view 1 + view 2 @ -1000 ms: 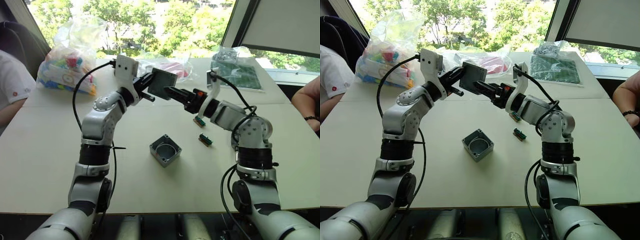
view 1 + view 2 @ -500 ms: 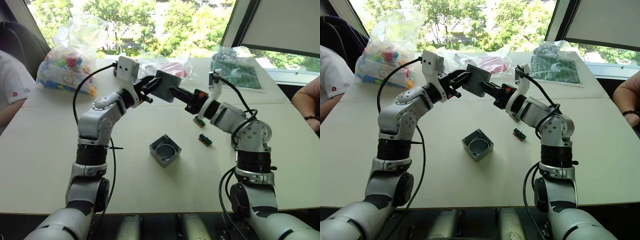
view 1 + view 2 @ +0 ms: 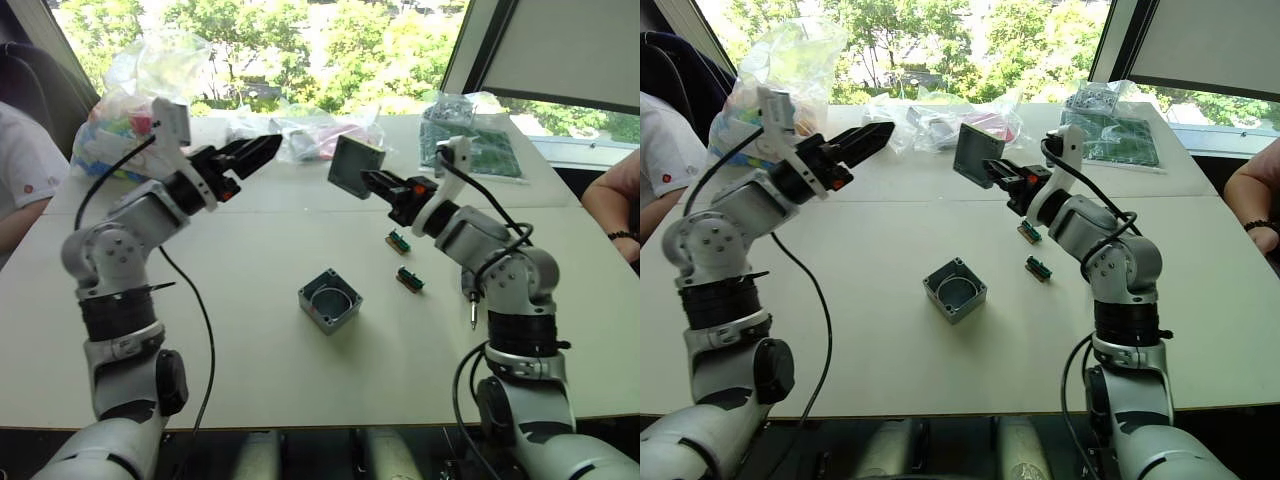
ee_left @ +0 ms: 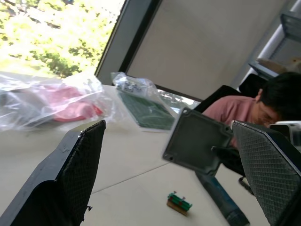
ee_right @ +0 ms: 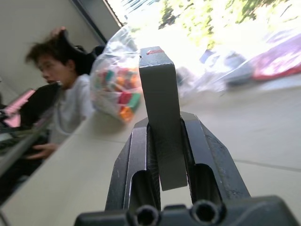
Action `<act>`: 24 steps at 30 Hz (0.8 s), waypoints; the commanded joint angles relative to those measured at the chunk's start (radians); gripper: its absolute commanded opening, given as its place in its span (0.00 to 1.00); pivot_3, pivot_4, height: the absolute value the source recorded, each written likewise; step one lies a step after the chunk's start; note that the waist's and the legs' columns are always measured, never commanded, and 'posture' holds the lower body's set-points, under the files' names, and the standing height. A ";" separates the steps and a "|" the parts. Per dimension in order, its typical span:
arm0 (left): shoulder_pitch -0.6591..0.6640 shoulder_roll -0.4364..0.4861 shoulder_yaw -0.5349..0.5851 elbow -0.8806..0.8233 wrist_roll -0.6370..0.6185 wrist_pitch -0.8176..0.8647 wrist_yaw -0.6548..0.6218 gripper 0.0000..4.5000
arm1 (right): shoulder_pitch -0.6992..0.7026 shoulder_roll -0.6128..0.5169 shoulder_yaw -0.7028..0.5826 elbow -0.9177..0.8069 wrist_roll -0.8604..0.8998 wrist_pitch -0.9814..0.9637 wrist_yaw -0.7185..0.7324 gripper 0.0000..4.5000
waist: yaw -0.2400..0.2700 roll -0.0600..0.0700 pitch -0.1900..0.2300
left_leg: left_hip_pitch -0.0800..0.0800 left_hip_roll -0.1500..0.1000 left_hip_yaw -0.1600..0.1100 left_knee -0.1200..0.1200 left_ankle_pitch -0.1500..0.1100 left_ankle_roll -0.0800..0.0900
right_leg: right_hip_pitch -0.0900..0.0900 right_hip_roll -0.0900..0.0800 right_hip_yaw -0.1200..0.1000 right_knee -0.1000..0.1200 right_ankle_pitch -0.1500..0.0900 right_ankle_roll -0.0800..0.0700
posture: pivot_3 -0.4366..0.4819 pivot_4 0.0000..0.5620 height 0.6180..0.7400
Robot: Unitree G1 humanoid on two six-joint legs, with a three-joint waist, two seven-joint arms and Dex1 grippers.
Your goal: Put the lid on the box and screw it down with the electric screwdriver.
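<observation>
The lid (image 3: 355,167), a flat grey square, hangs upright in the air above the far middle of the table, and my right gripper (image 3: 368,180) is shut on its edge. In the right wrist view the lid (image 5: 160,108) sits edge-on between the two fingers (image 5: 129,155). My left gripper (image 3: 268,148) is open and holds nothing, well to the left of the lid at about the same height. The box (image 3: 330,300) sits open side up on the table's middle. The electric screwdriver (image 3: 470,293) lies behind my right forearm, partly hidden, its thin metal bit showing.
Two small green circuit boards (image 3: 398,241) (image 3: 410,279) lie right of the box. A bag of colourful toys (image 3: 135,120), clear bags (image 3: 320,135) and a bagged green board (image 3: 480,145) line the far edge. One person sits at the left (image 3: 20,170), another at the right (image 3: 615,205).
My left gripper has opened, let go of the lid and swung away to the left. My right gripper has shut on the lid and now holds it alone.
</observation>
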 commanded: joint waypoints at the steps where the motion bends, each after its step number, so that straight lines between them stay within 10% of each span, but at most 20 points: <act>1: 0.025 0.004 -0.020 -0.051 -0.022 -0.042 -0.018 0.65 | 0.147 -0.067 0.160 -0.163 -0.291 -0.344 0.040 0.04 | 0.003 -0.001 -0.001 | 0.000 0.000 0.000 0.000 0.000 0.000 | 0.000 0.000 0.000 0.000 0.000 0.000 | 0.48 0.27 1.00; 8: 0.108 0.038 -0.146 -0.100 -0.013 -0.028 -0.095 0.04 | 0.432 -0.191 0.283 -0.165 -0.862 -0.818 -0.136 0.04 | 0.001 -0.002 0.000 | 0.001 -0.001 0.001 0.000 0.002 -0.004 | 0.001 -0.001 0.001 -0.001 0.000 0.000 | 0.48 0.27 1.00; 24: -0.079 0.102 -0.668 0.173 0.336 -0.332 -0.575 0.04 | 0.505 -0.140 0.362 -0.084 -1.256 -0.954 -0.225 0.04 | 0.004 -0.003 0.000 | 0.002 0.000 0.001 0.000 0.002 -0.004 | 0.002 0.000 0.001 -0.001 -0.002 -0.005 | 0.48 0.27 1.00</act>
